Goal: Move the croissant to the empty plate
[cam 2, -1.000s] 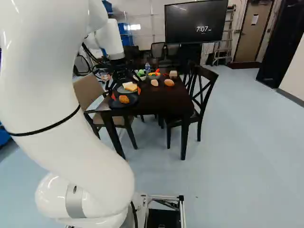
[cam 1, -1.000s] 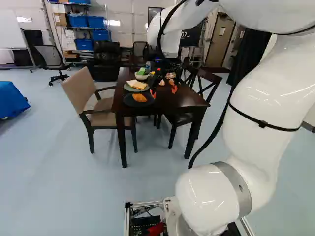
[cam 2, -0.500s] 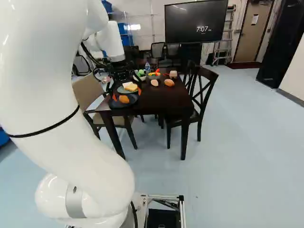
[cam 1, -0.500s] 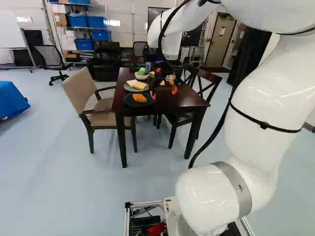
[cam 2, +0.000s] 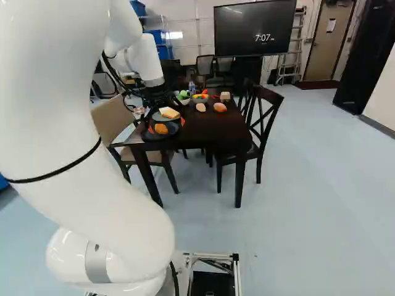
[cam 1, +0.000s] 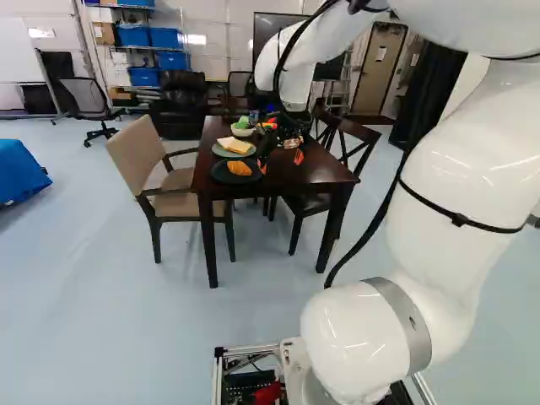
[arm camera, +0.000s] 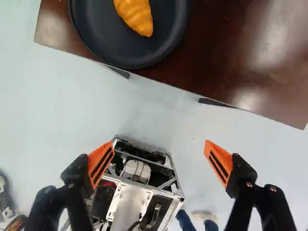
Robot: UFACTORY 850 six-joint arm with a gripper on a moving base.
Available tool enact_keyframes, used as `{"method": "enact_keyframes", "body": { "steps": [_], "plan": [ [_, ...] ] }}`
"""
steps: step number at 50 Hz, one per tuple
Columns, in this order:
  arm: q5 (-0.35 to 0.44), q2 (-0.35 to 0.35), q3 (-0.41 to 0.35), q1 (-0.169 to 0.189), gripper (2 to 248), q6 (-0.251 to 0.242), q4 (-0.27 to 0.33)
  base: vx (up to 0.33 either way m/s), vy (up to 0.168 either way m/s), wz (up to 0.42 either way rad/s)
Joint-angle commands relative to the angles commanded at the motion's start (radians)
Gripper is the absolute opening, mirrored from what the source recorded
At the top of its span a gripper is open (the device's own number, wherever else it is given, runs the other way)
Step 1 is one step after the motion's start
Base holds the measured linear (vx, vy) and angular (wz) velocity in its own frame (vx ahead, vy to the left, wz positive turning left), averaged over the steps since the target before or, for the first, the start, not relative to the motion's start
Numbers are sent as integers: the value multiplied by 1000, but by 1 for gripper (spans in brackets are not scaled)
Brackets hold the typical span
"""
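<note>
One black plate [arm camera: 91, 33] holds the croissant [arm camera: 136, 17]; a green plate [cam 1: 218, 152], bread [cam 1: 234, 145].

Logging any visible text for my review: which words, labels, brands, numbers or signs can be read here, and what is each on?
"7:07": on the large dark screen, right base view; the small characters beside it are too small to read.
Pale sheet on the brown door: too small to read.
Nothing else is legible.

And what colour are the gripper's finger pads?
Orange with dark stripes on the pads; clearest in the wrist view.
</note>
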State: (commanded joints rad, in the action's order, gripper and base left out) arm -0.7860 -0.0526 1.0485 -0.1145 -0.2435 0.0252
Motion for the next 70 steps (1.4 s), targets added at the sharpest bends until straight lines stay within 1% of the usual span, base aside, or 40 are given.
{"method": "enact_keyframes", "body": {
  "steps": [17, 35, 52, 70],
  "plan": [
    [134, 27, -78, 9, 247, 20, -2, 0, 0, 0],
    [311, 62, -180, 21, 247, 46, -5, 0, 0, 0],
    [514, 103, -298, 35, 247, 75, -8, 0, 0, 0],
    [758, 152, -439, 52, 247, 111, -12, 0, 0, 0]
  ]
}}
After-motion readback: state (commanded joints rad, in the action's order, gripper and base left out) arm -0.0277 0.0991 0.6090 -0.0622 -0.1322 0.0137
